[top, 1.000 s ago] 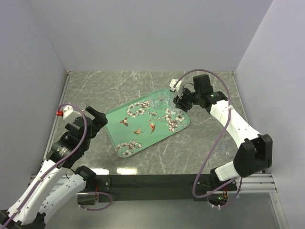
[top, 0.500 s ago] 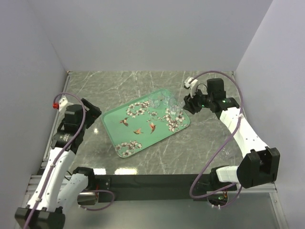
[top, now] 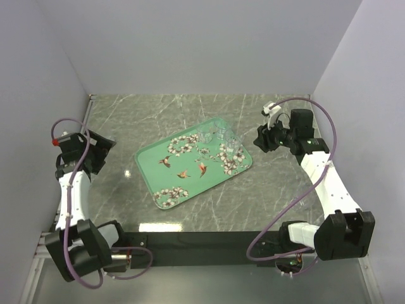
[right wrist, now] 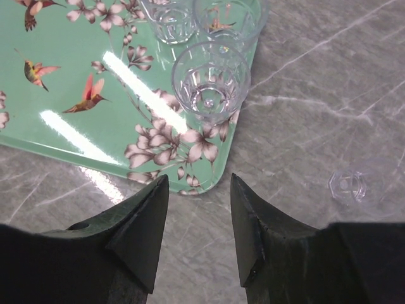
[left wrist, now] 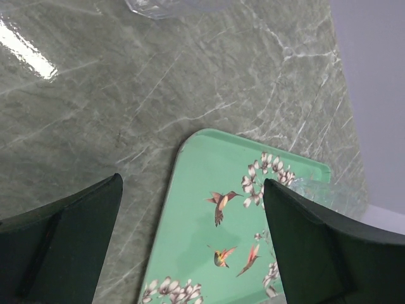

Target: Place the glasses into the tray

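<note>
The mint-green tray (top: 190, 166) with blossoms and birds lies mid-table. Three clear glasses stand upright at its far right corner (top: 235, 152), close together in the right wrist view (right wrist: 212, 85). Another glass (right wrist: 362, 183) sits on the marble off the tray, faint in the top view (top: 297, 202). A glass on the marble also shows at the top edge of the left wrist view (left wrist: 171, 6). My right gripper (top: 261, 140) is open and empty, just right of the tray's corner (right wrist: 196, 183). My left gripper (top: 101, 151) is open wide and empty, well left of the tray (left wrist: 209, 253).
The table is grey-green marble, walled at the back and both sides. The left arm stands close to the left wall (top: 38, 126). A black rail (top: 202, 239) runs along the near edge between the arm bases.
Both arms have pulled back from the tray. The left gripper swung left toward the wall. The right gripper moved right, off the tray's corner, leaving the glasses standing there.
</note>
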`<state>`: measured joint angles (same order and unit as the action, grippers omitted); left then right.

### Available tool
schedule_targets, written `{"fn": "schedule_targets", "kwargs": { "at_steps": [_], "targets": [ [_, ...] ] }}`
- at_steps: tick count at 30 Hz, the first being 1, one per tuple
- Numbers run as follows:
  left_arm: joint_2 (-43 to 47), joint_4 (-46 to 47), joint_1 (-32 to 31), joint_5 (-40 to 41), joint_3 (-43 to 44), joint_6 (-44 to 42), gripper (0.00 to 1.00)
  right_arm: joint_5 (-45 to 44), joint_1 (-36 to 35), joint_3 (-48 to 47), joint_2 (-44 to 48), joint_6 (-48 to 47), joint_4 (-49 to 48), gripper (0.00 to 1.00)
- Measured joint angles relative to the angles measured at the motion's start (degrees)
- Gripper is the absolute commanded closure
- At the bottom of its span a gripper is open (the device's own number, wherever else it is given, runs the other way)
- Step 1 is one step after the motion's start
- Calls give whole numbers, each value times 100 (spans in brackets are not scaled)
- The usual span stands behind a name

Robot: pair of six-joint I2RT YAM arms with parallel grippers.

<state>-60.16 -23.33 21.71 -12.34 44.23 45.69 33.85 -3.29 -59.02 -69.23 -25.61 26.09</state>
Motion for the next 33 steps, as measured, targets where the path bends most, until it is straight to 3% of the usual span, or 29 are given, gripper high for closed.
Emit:
{"fn": "schedule_targets", "kwargs": {
  "at_steps": [7,20,33],
  "targets": [
    [-717,129,483,-387,181,11,1,13,114,55,33,179,-26,49],
    [-2310,286,535,17,1274,671,10,20,186,205,142,240,-90,49],
    [-3713,280,535,240,2402,1241,40,28,201,205,186,284,-92,49]
  ]
}}
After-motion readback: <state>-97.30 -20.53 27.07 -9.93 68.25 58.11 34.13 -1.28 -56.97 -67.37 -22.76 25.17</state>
